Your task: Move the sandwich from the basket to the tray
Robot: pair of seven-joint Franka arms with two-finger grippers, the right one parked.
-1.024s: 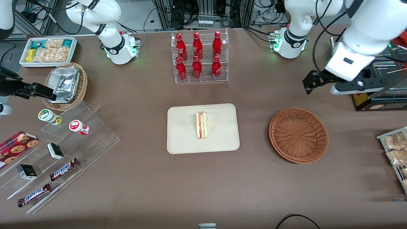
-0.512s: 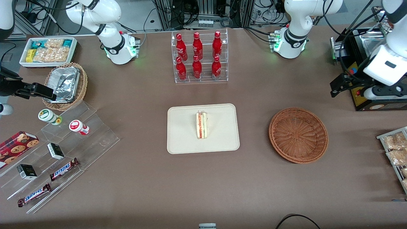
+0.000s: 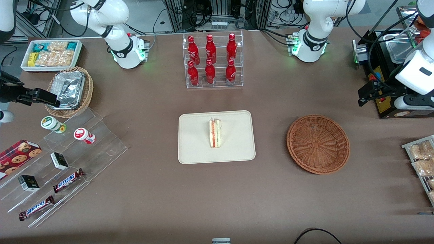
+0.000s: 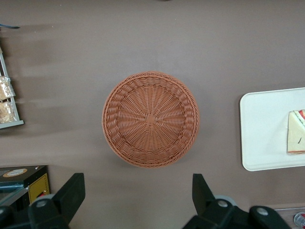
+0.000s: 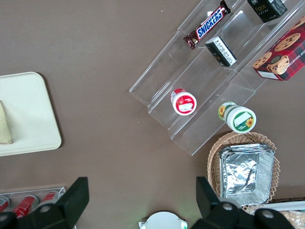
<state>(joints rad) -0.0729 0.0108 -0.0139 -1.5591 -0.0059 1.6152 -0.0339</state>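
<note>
Front view, seen left to right: the sandwich (image 3: 215, 133) is set on edge near the middle of the cream tray (image 3: 193, 149), approx. at table centre. The round brown basket (image 3: 318, 144) is seen nearer the working arm's end, w/ nothing in it. The gripper (image 3: 363, 97) is held above the table beside a black machine (image 3: 381, 101), jaws spread wide apart, nothing gripped.
</note>
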